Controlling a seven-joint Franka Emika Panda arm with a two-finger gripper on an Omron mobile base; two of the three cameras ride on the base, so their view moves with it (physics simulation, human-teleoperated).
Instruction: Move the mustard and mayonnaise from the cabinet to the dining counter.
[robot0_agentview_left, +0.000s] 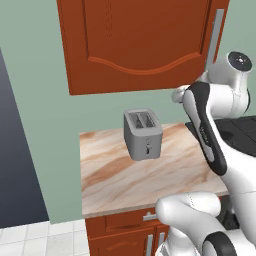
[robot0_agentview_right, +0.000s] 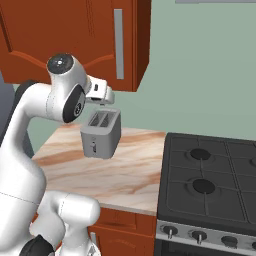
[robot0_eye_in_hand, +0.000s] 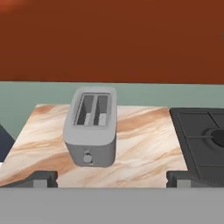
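Cabinet (robot0_agentview_left: 140, 45): hanging on the wall above the small countertop, reddish-brown arched door standing closed, grey bar handle (robot0_agentview_right: 118, 44) running down its right edge.
Mustard and mayonnaise: not showing; probably sitting behind the closed door, so cannot tell which shelf.
Gripper (robot0_eye_in_hand: 112, 179): fingers (robot0_eye_in_hand: 41, 178) spread wide apart, pinching nothing; pointing down and forward over the countertop, with the cabinet's underside lying across the top of the hand view.
Arm: rising in front of the countertop, wrist hovering just under the cabinet's lower right corner, near the handle's lower end.
Toaster (robot0_agentview_right: 101, 132): standing upright on the marble countertop (robot0_agentview_left: 125, 175), directly below and ahead of the hand; well apart from the fingers.
Stove (robot0_agentview_right: 210, 175): sitting just beside the countertop on its right.
Step in hand: judging by the closed door, getting the cabinet opened before any bottle can be reached.
Doing it well: tilting the hand up toward the handle, keeping the fingers wide until straddling the bar, closing squarely on its lower part, then pulling along the door's arc rather than straight back.
Watching for: wrist clipping the door's bottom edge while rising; elbow sweeping near the toaster.
Progress: looking early, nothing yet carried to the dining counter.
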